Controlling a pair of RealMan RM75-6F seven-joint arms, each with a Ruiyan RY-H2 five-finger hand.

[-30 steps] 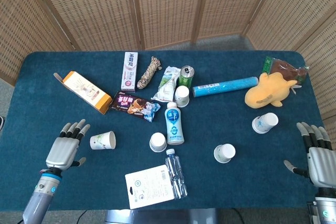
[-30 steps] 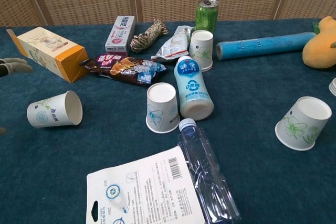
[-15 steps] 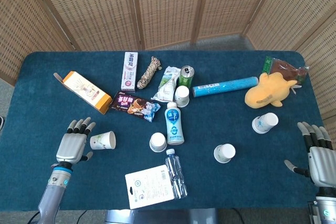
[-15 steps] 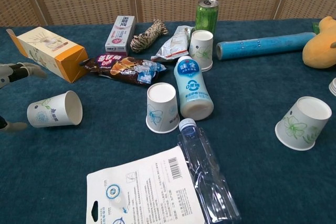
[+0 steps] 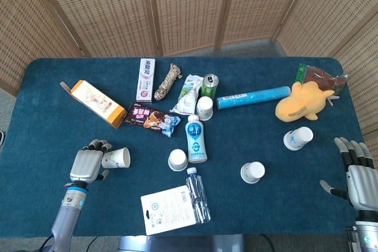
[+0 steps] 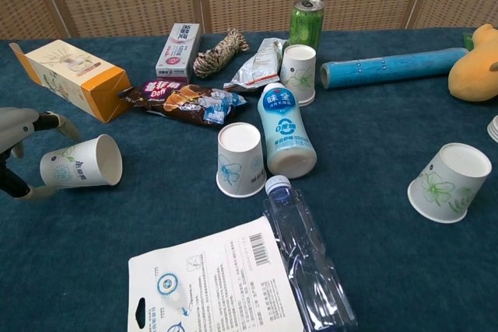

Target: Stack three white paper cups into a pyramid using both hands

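Tipped cup [image 5: 116,158]: laid on its side at the bench's [image 5: 35,116] left, mouth to the right.
Other cups: one [image 5: 177,159] inverted by the milk bottle [image 5: 196,138]; one [image 5: 253,172] right of centre; one [image 5: 298,138] near the plush toy [image 5: 302,104].
Left hand [image 5: 87,164]: brought up against the tipped cup since a second ago; fingers [image 6: 54,121] curved around its base, contact uncertain.
Right hand [image 5: 355,175]: unmoved at the right edge, fingers spread, nothing held; seen in the head view only.

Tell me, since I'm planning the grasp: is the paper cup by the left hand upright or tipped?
Tipped. The paper cup lies on its side, open mouth facing right, beside the left hand.
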